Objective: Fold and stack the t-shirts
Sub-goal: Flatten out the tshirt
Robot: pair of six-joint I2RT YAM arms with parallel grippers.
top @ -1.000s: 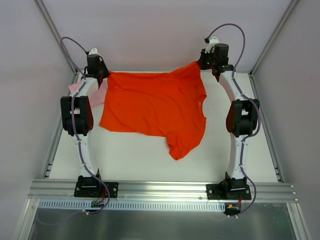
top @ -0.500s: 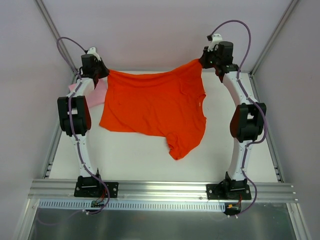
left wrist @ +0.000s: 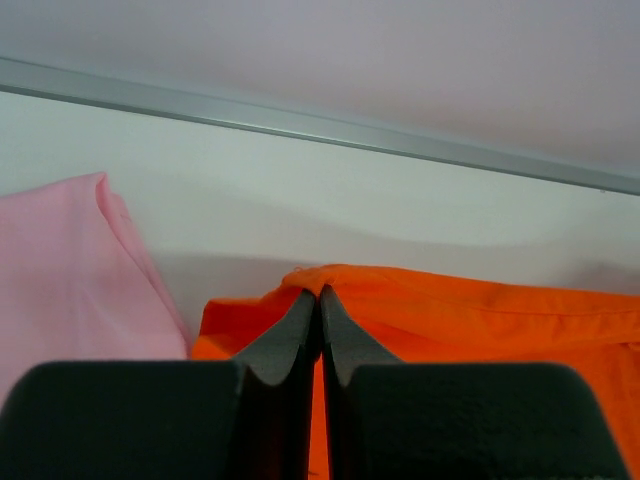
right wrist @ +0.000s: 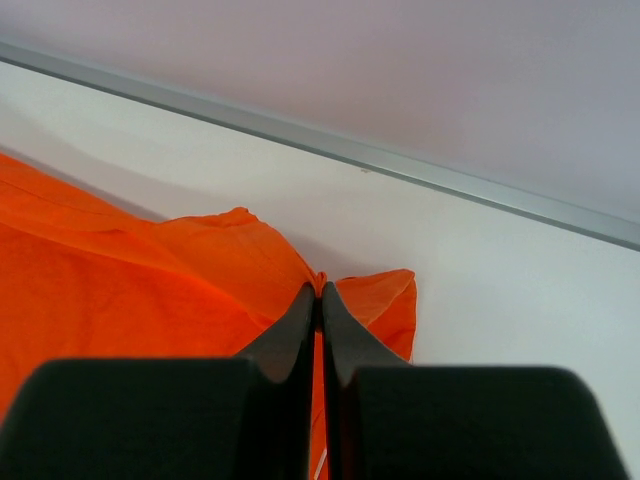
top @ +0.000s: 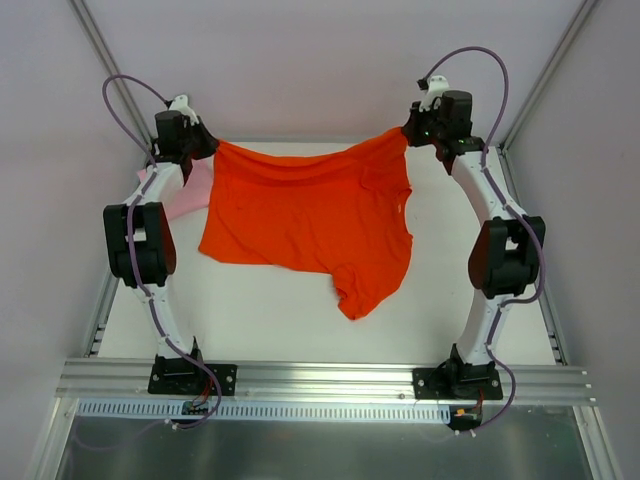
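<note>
orange shirt (top: pixel 310 215) – long axis left-right, a sleeve trailing near | left tool (top: pixel 207 146), right tool (top: pixel 404 132) – each pinching a far corner | pink shirt (top: pixel 192 192) far-left | white bench (top: pixel 270 310), pale walls (top: pixel 320 70)

The left arm (top: pixel 138 245) and right arm (top: pixel 510 256) are white links with bulky black joints (purple cables (top: pixel 478 48) looping alongside) on black base plates (top: pixel 190 379).
</note>
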